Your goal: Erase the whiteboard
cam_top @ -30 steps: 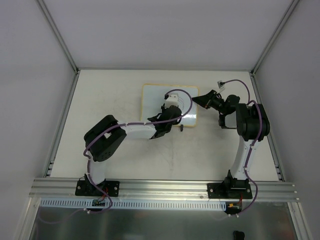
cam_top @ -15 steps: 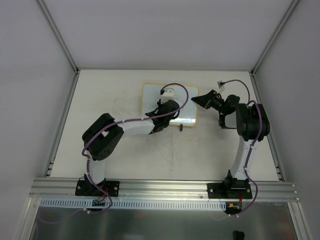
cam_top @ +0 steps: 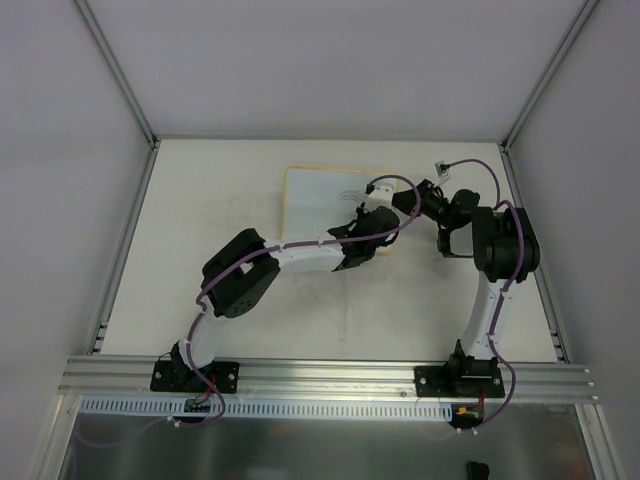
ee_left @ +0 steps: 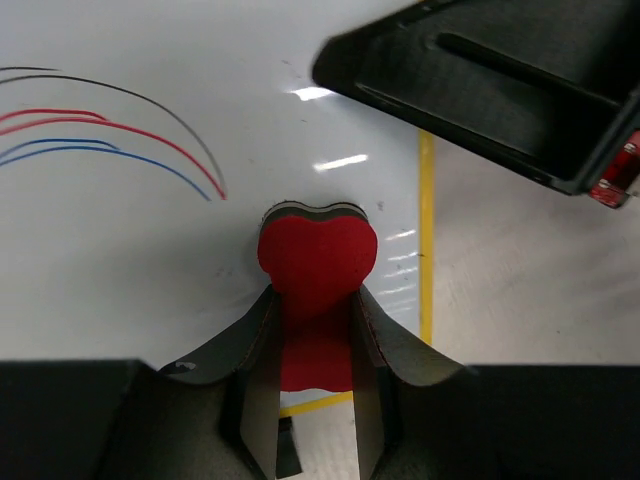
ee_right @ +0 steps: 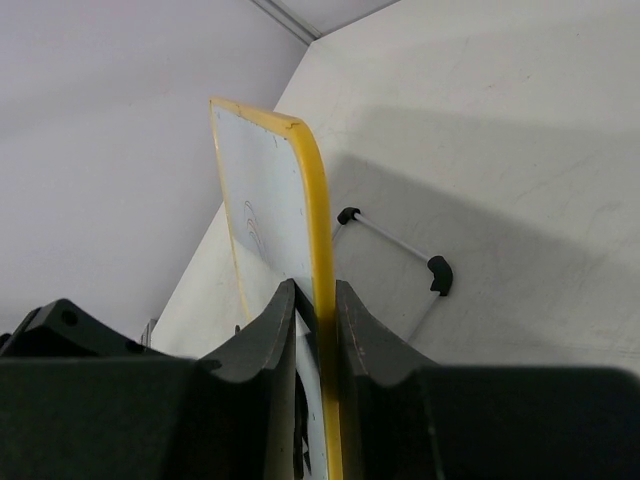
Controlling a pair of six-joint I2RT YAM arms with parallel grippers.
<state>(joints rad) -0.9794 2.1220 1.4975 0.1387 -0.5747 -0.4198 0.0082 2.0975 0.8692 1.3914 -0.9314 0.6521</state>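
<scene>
The whiteboard (cam_top: 315,200) lies at the back middle of the table, white with a thin yellow frame. Curved red, blue and black lines (ee_left: 120,140) are on its surface. My left gripper (cam_top: 372,208) is over the board's right part, shut on the red eraser (ee_left: 317,250), which presses on the board (ee_left: 150,260) close to the yellow right frame edge (ee_left: 427,230). My right gripper (cam_top: 412,197) is shut on the board's right edge; in the right wrist view its fingers (ee_right: 352,320) clamp the yellow frame (ee_right: 318,200). The right gripper (ee_left: 500,90) shows just above the eraser.
The board's wire stand with two black feet (ee_right: 437,275) rests on the table behind it. A small white camera mount sits on the right arm's wrist. Grey walls (cam_top: 60,200) enclose the table; a metal rail (cam_top: 330,375) runs along the near edge.
My left gripper has swept with the eraser from the board's middle to its right edge, and the left arm has stretched farther right. The right arm has not moved.
</scene>
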